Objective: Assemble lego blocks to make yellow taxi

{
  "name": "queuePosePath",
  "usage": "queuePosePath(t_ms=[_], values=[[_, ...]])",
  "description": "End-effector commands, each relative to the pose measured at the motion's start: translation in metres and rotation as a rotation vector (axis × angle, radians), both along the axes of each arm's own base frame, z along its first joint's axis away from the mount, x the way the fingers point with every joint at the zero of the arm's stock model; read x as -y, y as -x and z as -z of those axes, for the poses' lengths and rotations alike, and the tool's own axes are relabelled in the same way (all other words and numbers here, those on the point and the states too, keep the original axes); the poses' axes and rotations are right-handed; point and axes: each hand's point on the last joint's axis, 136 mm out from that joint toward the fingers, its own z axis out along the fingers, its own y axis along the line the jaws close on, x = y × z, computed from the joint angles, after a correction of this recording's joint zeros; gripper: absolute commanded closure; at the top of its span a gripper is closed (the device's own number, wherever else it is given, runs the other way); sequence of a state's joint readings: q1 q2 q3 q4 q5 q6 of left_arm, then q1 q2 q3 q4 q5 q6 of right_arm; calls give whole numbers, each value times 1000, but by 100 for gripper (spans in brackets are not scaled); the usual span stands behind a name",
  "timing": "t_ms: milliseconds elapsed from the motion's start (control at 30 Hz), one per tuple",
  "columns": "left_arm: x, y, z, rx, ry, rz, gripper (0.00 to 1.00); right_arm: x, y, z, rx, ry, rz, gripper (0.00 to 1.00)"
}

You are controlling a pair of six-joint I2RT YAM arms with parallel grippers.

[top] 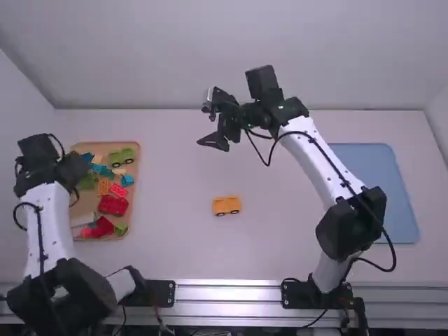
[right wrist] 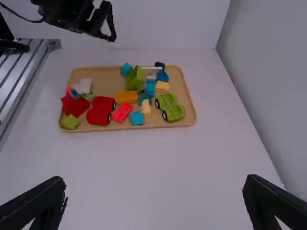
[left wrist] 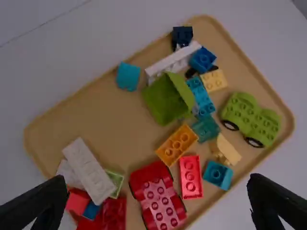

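Yellow car (top: 226,205) sits mid tabletop (top: 175,245), seemingly just started, top left to build, left tool (left wrist: 156,202) and right tool (right wrist: 154,203) spread.

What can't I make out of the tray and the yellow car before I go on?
- High view: part of the tray, behind the left arm.
- High view: the yellow car's far side, behind its own body; its top studs, too small.
- Left wrist view: the red car's end, cut off by the bottom edge.
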State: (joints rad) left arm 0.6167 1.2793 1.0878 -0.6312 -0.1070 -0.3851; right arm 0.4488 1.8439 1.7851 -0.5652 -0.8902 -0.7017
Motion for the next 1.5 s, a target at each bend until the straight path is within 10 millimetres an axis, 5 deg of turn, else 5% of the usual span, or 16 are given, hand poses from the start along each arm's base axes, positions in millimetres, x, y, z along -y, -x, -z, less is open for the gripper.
queuePosePath(t_ms=[0, 400, 633, 933, 1467], values=[[8, -17, 4, 34, 85, 133, 1, -1, 2, -7, -27, -18, 15, 1], [33, -72, 12, -168, 153, 320, 1, -8, 4, -11, 4, -30, -3, 1], [67, -119, 8, -289, 107, 394, 1, -7, 4, -10, 1, -30, -1, 2], [107, -175, -9, -226, 60, 507, 1, -7, 5, -9, -7, -24, 0, 1], [72, -158, 84, -465, 215, 337, 1, -6, 7, -6, -28, -17, -1, 2]])
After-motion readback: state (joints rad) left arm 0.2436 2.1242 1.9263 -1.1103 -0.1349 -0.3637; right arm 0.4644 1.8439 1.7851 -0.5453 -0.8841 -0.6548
